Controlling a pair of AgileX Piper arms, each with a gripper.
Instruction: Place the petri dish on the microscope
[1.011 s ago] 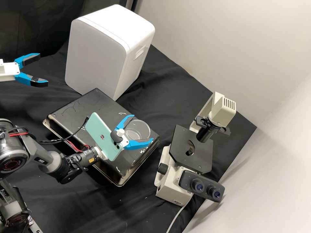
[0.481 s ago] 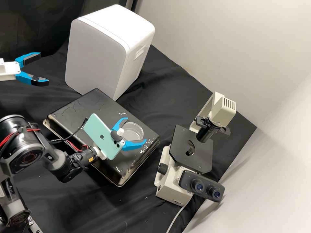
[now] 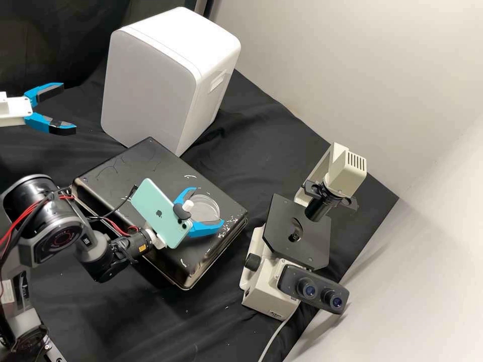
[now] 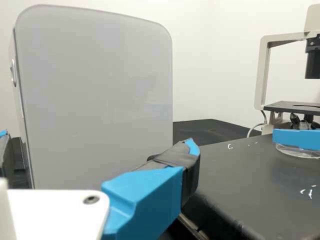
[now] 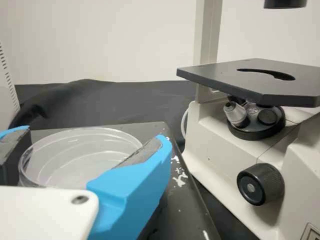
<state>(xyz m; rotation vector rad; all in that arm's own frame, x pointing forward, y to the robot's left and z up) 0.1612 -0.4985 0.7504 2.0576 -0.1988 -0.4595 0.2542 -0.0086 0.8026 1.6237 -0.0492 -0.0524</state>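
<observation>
Black cloth covered the bench, which ran back to a pale wall. The dish, clear and round, lay flat on a black tray, near the tray's right corner. The right gripper sat around it, blue fingers drawn in to the rim, one on the far side and one on the near side. In the right wrist view the pads lay against the dish wall, so the gripper had hold of the dish while it rested on the tray. A mint-green phone was fixed at that arm's wrist, just left of the dish. The microscope stood right of the tray, near it but apart. Its black stage sat higher than the dish, and its eyepieces pointed to the near right. A white box stood upright just beyond the tray's far edge. The left gripper hung at the far left, well apart from the dish. Its fingers were spread wide and held nothing, with the tips pointing toward the box.
</observation>
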